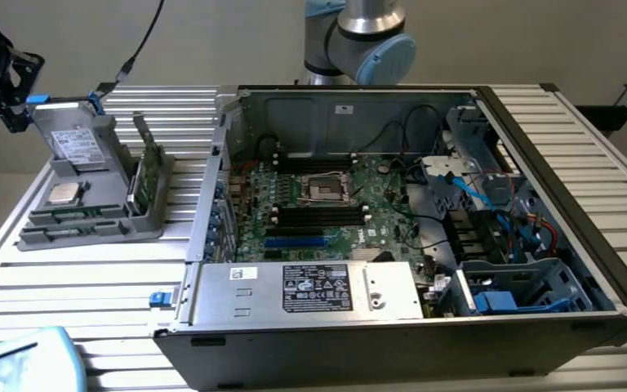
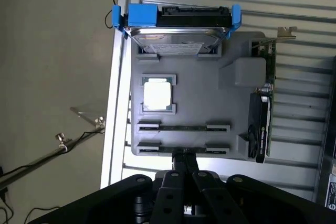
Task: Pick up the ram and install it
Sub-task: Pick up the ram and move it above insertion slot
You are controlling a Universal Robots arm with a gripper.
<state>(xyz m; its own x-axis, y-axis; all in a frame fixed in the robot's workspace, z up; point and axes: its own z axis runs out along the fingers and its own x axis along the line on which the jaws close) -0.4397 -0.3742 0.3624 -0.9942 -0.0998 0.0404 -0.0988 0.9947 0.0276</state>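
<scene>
Item one, the gripper (image 2: 184, 157): fingers pressed together and holding nothing, poised over the grey holder tray (image 2: 184, 72) at its ram end. We judge it lined up on the outermost slot.

Item two, the ram (image 2: 181, 128): thin sticks on edge in the tray's two parallel slots, likely so the upper edge offers itself to a pinch.

Item three, the processor chip (image 2: 157, 94): flat in its pocket mid-tray.

Item four, the drive (image 2: 176, 35): propped at the tray's end opposite the ram.

Item five, the open computer case (image 1: 401, 212): just beside the tray, its memory slots (image 1: 313, 214) seemingly bare.
</scene>
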